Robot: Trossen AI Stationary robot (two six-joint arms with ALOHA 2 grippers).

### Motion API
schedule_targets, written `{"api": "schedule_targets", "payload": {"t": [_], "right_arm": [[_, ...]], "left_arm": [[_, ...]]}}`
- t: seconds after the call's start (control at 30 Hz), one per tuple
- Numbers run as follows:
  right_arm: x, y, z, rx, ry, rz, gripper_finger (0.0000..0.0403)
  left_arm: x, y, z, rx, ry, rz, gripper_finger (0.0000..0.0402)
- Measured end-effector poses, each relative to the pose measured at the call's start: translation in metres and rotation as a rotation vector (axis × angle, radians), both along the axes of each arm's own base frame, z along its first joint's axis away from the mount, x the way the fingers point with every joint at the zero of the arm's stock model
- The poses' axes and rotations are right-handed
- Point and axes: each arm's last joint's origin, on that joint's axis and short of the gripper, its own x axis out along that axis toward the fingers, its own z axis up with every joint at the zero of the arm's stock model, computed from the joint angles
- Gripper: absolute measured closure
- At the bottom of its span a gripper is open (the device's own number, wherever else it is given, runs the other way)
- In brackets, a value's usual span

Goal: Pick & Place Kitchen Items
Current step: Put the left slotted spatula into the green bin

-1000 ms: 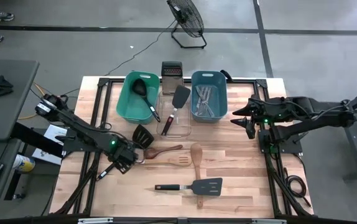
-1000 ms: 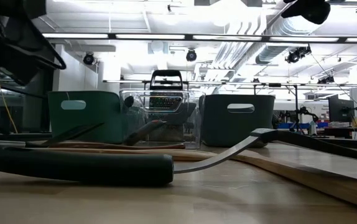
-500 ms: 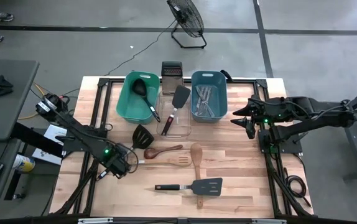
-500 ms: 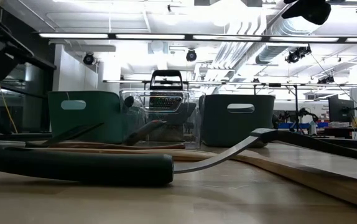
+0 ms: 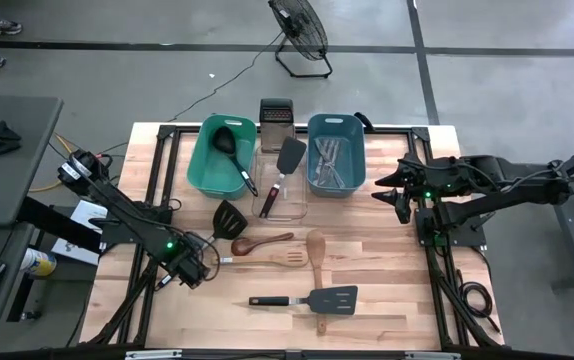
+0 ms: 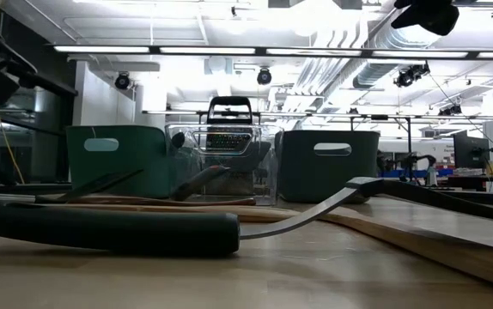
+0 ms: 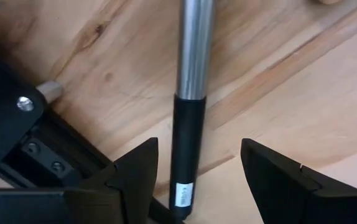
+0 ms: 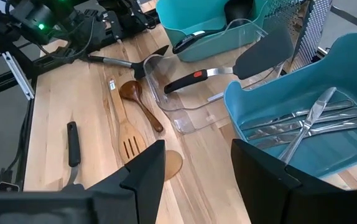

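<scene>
A black slotted turner (image 5: 229,217) lies on the wooden table (image 5: 387,270), its silver-and-black handle (image 7: 188,118) running toward the left edge. My left gripper (image 5: 205,260) is low over the handle's black grip end. It is open, with one finger on each side of the grip (image 7: 198,146), and I see no touch. My right gripper (image 5: 382,190) hangs open and empty above the table's right side (image 8: 197,149). A brown wooden spoon (image 5: 263,242), a slotted wooden spatula (image 5: 283,258), a wooden spoon (image 5: 315,248) and a black slotted turner (image 5: 312,299) lie on the table.
At the far edge stand a teal tub (image 5: 219,158) holding a black ladle, a clear tub (image 5: 283,180) with a black turner across it, and a blue tub (image 5: 335,155) with silver knives. A steel grater (image 5: 276,118) stands behind them. The table's right third is bare wood.
My left gripper has moved a little toward the table's left and near edges, along the turner's handle toward its grip end. The utensils lie as before.
</scene>
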Motion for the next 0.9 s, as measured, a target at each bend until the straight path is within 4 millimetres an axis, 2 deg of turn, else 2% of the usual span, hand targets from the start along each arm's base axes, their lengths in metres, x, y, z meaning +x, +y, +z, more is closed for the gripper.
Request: {"api": "schedule_targets", "payload": {"t": [0.3,0.67,0.9], "right_arm": [[0.0,0.0,0.0,-0.003,0.0,0.001,0.0227],[0.0,-0.001,0.0,-0.016,-0.001,-0.016,0.0227],[0.0,-0.001,0.0,-0.017,-0.001,-0.016,0.0227]], "left_arm": [[-0.005,0.004,-0.027,-0.047,-0.029,0.019,0.0178],[-0.012,0.007,-0.038,-0.08,0.0,-0.04,0.0179],[-0.013,0.008,-0.04,-0.087,0.0,-0.088,0.0221]]}}
